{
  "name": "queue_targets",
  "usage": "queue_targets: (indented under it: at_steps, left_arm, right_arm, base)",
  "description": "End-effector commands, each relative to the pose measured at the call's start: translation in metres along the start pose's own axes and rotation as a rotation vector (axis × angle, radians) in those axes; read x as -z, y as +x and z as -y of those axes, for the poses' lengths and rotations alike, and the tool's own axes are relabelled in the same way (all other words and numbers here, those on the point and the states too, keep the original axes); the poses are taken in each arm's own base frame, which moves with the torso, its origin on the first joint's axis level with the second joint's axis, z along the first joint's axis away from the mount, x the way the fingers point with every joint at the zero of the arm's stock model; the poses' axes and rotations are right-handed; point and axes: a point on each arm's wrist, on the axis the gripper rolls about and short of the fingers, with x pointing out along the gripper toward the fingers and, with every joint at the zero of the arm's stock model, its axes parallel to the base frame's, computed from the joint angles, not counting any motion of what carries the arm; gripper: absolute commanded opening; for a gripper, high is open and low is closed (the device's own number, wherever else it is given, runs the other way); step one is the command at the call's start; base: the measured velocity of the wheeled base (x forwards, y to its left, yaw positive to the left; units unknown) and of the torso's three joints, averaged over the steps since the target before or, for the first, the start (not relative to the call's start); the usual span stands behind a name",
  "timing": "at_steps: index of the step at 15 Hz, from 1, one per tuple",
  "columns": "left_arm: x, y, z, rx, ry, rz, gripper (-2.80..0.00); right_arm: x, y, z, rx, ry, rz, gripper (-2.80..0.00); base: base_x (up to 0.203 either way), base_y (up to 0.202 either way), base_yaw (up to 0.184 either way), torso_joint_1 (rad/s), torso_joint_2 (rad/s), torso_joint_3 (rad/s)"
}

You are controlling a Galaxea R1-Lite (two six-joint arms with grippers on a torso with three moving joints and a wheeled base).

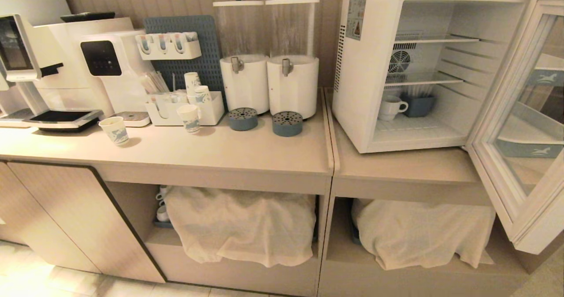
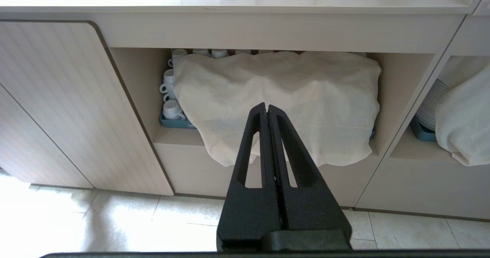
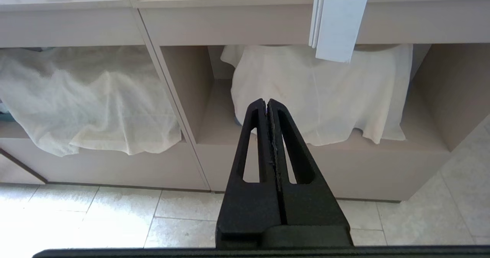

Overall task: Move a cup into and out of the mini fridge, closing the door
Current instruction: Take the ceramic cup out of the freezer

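Note:
The white mini fridge stands on the right counter with its interior exposed. Its glass door is swung wide open to the right; the door's lower edge hangs over the counter front in the right wrist view. The white cup sits on the fridge floor at the back left, handle to the right, beside a dark blue box. Neither arm shows in the head view. My left gripper is shut and empty, low before the left cupboard shelf. My right gripper is shut and empty, low before the right shelf.
Two drink dispensers, paper cups, a coffee machine and a blue pegboard fill the left counter. Cloth-covered crockery fills the open shelves below, with mugs showing at the side. Tiled floor lies under both grippers.

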Motion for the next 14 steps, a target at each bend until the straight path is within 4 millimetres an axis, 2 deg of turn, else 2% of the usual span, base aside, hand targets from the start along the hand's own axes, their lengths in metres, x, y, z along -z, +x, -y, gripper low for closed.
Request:
queue_targets:
  at_steps: [1, 10, 14]
  left_arm:
    - [0.0000, 0.0001, 0.0000, 0.000, 0.000, -0.001, -2.80]
    - [0.0000, 0.0001, 0.0000, 0.000, 0.006, -0.001, -2.80]
    - [-0.0004, 0.0000, 0.0000, 0.000, 0.008, 0.000, -2.80]
  right_arm:
    - [-0.0003, -0.0001, 0.0000, 0.002, -0.001, -0.001, -2.80]
    - [-0.0003, -0.0001, 0.0000, 0.002, -0.001, -0.001, -2.80]
    - [-0.0003, -0.0001, 0.0000, 0.001, 0.001, -0.001, -2.80]
  base:
    - [0.000, 0.000, 0.000, 0.000, 0.00, 0.000]
    - [0.000, 0.000, 0.000, 0.000, 0.00, 0.000]
    - [0.164, 0.000, 0.002, -0.001, 0.00, 0.004]
